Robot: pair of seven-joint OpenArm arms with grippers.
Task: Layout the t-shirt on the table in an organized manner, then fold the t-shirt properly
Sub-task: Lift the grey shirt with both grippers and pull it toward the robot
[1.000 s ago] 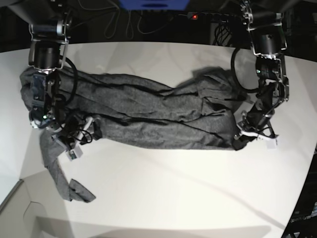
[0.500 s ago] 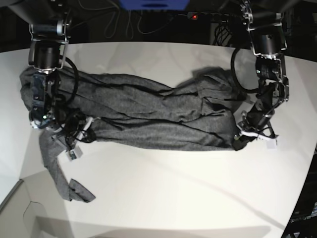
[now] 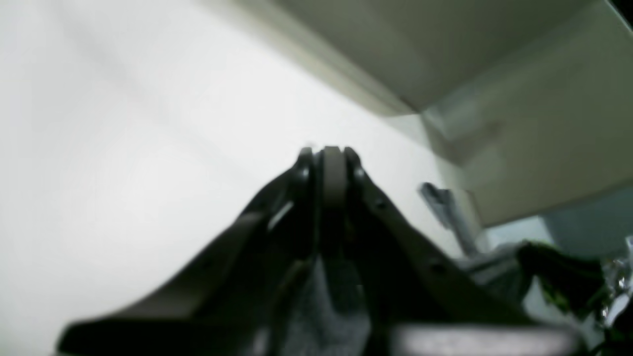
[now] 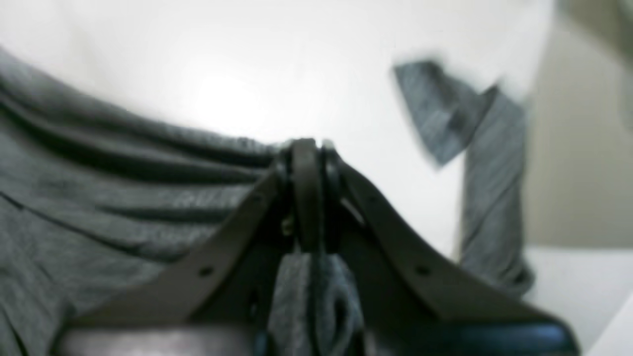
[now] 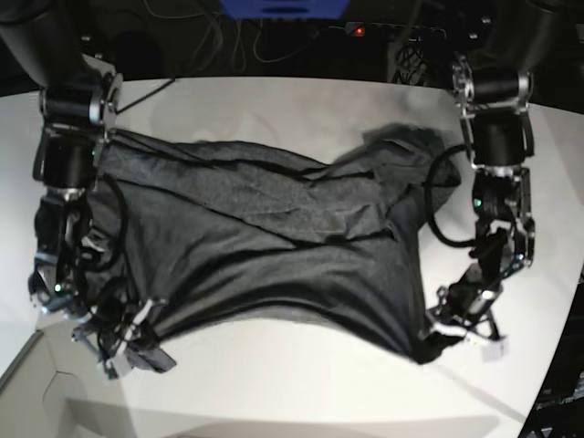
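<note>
White surface point(image 5: 301, 392) carries the t-shirt point(image 5: 274, 246), both sets of fingers (left point(image 3: 330, 163), right point(image 4: 309, 153)) clamped on its corners so I can spread it flat.

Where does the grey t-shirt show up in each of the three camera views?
Base: the t-shirt spreads across the middle, between both arms.
Left wrist: a pinched bit at bottom centre, between the shut jaws, and more cloth at right.
Right wrist: folds fill the left, a strip hangs at right.
Shared landmark: the white table.

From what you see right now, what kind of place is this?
Probably a robot lab or test bench: a plain white table, two robot arms holding a grey t-shirt, and loose cables behind.
</note>
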